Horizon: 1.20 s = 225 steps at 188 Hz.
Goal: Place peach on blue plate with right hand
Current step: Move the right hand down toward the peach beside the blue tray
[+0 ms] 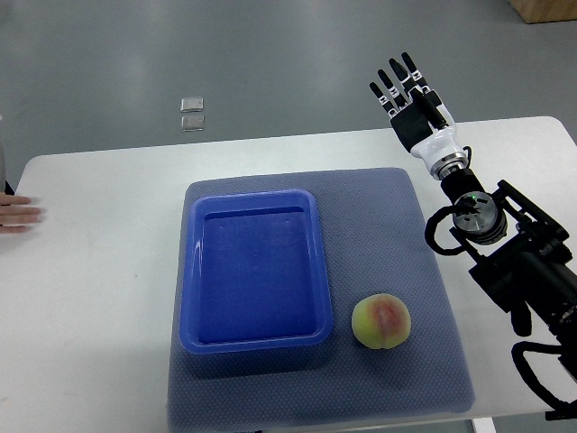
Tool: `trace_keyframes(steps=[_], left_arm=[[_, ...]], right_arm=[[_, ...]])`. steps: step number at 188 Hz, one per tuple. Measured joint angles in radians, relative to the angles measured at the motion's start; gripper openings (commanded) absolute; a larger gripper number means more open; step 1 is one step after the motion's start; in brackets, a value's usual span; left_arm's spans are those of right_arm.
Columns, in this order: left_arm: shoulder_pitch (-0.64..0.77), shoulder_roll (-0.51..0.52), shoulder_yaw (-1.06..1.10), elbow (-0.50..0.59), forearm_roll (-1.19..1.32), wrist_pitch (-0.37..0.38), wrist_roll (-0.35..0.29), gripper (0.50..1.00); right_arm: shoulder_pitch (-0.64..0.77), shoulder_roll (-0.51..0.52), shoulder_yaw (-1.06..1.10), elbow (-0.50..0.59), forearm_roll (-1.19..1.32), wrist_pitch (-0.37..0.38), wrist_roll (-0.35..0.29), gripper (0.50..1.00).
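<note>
A yellow-green peach (pixel 382 321) with a red blush lies on the grey mat, just right of the blue plate (pixel 254 270), a rectangular blue tray that holds nothing. My right hand (pixel 403 87) is raised at the far right beyond the table's back edge, fingers spread and empty, well away from the peach. Its arm comes in from the right edge. My left arm does not show.
The grey mat (pixel 388 236) covers the middle of the white table (pixel 99 298). A person's hand (pixel 18 214) rests on the table at the left edge. Two small clear squares (pixel 191 114) lie on the floor behind the table.
</note>
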State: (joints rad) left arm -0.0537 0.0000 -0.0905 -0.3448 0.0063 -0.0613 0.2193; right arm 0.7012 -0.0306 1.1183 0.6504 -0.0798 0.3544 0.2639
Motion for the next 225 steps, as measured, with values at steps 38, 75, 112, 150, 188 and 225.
trace_keyframes(steps=[38,75,112,150,188,225], left_arm=[[0.000,0.000,0.000,-0.003,0.000,0.000,0.000,1.000],[0.000,0.000,0.000,-0.007,0.000,0.000,0.000,1.000],[0.000,0.000,0.000,-0.008,0.000,0.000,0.000,1.000],[0.000,0.000,0.000,-0.010,0.001,0.000,0.000,1.000],[0.000,0.000,0.000,-0.019,0.003,0.000,0.000,1.000],[-0.001,0.000,0.000,-0.042,0.004,0.000,0.000,1.000]], right_arm=[[0.001,0.000,0.000,0.000,0.000,0.000,0.000,0.932],[0.010,0.000,-0.021,0.000,-0.014,0.000,-0.002,0.932],[0.085,-0.062,-0.188,0.001,-0.185,0.001,-0.005,0.932],[0.236,-0.187,-0.460,0.015,-0.430,0.030,-0.095,0.932],[0.459,-0.374,-0.865,0.152,-0.716,0.147,-0.230,0.932],[0.755,-0.533,-1.205,0.375,-0.794,0.250,-0.313,0.932]])
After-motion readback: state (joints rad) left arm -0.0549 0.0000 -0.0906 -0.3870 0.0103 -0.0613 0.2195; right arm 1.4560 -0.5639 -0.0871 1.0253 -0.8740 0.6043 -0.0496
